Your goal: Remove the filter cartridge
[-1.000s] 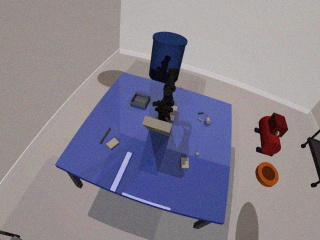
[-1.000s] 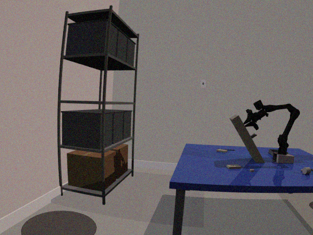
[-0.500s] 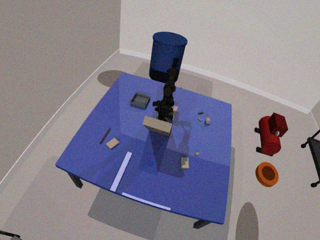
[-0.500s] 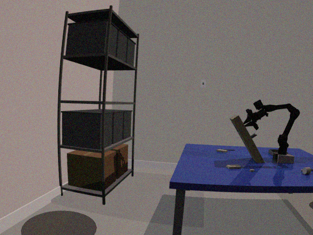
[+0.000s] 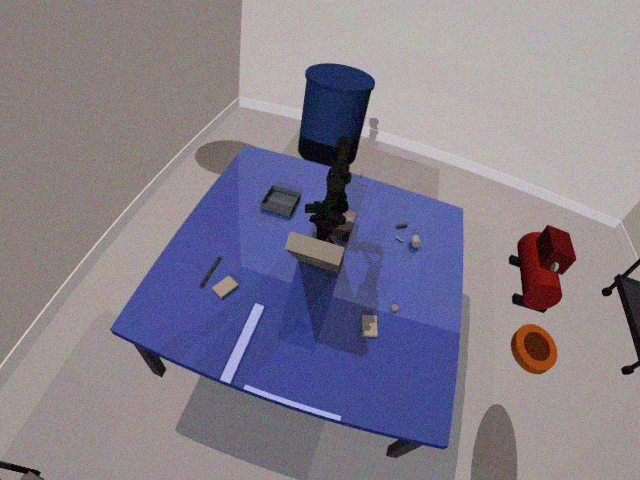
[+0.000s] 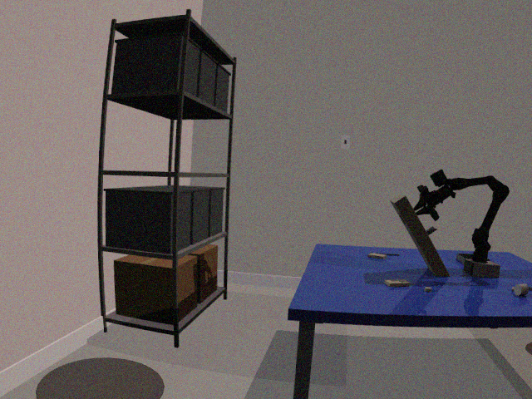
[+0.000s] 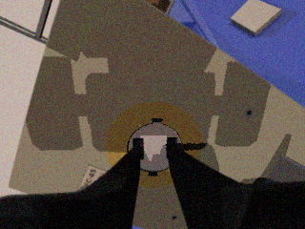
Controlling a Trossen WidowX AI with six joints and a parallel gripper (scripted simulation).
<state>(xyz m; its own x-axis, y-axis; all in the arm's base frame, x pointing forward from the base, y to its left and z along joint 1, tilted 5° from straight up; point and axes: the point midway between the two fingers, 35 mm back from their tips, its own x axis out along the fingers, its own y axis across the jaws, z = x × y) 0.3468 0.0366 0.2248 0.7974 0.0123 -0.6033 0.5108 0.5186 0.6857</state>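
- Your service panel (image 7: 143,62) leans tilted on the blue table (image 5: 403,372).
- Cartridge (image 7: 153,150) sits flush inside its yellow ring (image 7: 119,131): likely rigid, light, smooth-faced, so only the slots offer purchase.
- Gripper (image 7: 153,143): narrowly parted, tips at the face, holding nothing.

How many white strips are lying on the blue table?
2. A wide strip left of centre, a thin strip along the table's near edge; the panel could hide more.
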